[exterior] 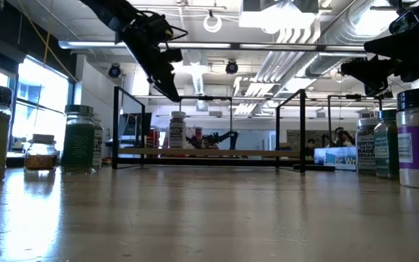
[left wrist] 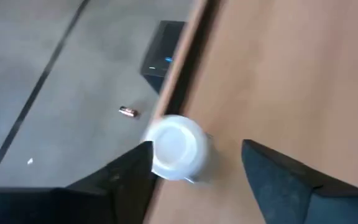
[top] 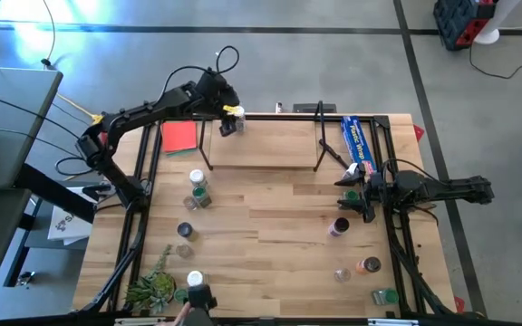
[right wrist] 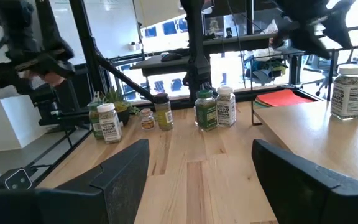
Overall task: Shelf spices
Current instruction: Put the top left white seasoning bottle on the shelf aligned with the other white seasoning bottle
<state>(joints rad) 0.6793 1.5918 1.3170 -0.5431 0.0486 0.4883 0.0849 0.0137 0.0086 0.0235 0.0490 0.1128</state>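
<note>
One jar (top: pixel 228 126) with a white lid is on the shelf (top: pixel 270 145) at its far left corner, and your left gripper (top: pixel 227 112) hangs just above it, fingers (left wrist: pixel 278 180) spread wide to either side, so I'd call this jar placed and released. Next you need to lift that arm straight up without knocking the jar, then go for the white-topped jar (top: pixel 197 180) nearest it on the table (top: pixel 270 226). Your right gripper (top: pixel 356 192) waits over the table's right side, fingers wide and empty, beside the purple jar (top: pixel 339 226).
</note>
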